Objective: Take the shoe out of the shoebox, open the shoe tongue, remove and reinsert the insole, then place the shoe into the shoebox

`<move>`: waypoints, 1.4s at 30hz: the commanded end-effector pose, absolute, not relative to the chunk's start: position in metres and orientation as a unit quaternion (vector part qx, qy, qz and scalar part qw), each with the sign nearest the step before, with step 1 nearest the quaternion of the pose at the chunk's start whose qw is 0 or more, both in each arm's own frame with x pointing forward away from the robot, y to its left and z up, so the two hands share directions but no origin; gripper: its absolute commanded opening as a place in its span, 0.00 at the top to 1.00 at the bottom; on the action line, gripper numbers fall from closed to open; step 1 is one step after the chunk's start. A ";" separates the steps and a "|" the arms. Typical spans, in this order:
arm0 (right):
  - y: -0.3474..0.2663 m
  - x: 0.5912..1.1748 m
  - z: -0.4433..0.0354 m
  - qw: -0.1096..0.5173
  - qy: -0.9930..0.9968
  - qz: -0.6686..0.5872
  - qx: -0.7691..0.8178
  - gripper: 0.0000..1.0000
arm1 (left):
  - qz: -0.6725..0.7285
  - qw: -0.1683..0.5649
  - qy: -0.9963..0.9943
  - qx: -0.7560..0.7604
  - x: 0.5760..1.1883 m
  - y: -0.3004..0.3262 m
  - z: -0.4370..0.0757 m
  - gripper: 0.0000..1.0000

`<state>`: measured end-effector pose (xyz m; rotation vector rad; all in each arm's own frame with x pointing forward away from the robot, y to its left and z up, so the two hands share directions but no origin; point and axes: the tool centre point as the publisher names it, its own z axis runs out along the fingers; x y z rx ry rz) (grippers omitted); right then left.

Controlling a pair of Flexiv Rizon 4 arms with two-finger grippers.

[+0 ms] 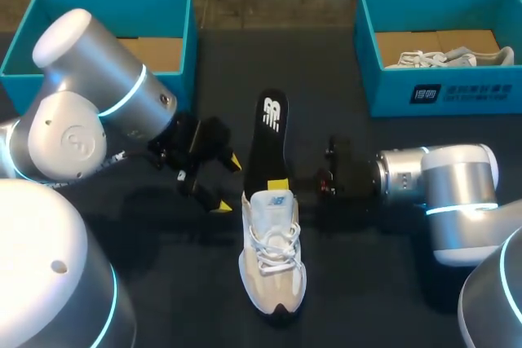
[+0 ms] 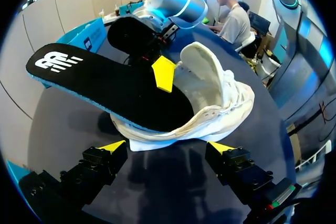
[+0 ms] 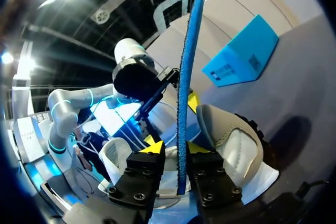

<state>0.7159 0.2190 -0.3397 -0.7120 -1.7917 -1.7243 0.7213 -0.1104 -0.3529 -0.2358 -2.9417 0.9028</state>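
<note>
On the table [image 1: 163, 283], one loose shoe [image 1: 273, 258], long axis near-to-far, toe toward the robot. Out of its heel, one insole [image 1: 269, 140], between the right gripper's slightly open fingers; seen edge-on only in the right wrist view. Left of the shoe, the left gripper [image 1: 227, 183], spread wide. Beyond the shoe, left shoebox [image 1: 98, 2] and right shoebox [image 1: 440, 91]; second shoe [image 1: 449, 57] inside the latter, head view only.

The insole [image 1: 270, 140] has its end hidden inside the shoe [image 1: 273, 254], and a box [image 1: 444, 91] wall covers part of a second shoe [image 1: 444, 57].
</note>
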 end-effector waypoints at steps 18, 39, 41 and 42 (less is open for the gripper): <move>0.232 0.725 -0.316 0.265 -0.691 -0.631 -0.233 0.72 | 0.284 0.024 -0.957 -0.063 0.719 -0.106 -0.359 0.00; 0.238 0.741 -0.306 0.260 -0.667 -0.659 -0.230 1.00 | 0.280 0.017 -0.958 -0.055 0.720 -0.106 -0.361 0.00; 0.237 0.738 -0.310 0.265 -0.665 -0.657 -0.234 1.00 | 0.280 0.017 -0.958 -0.055 0.720 -0.106 -0.361 0.00; 0.237 0.737 -0.311 0.267 -0.665 -0.657 -0.235 1.00 | 0.280 0.017 -0.958 -0.055 0.720 -0.106 -0.361 0.00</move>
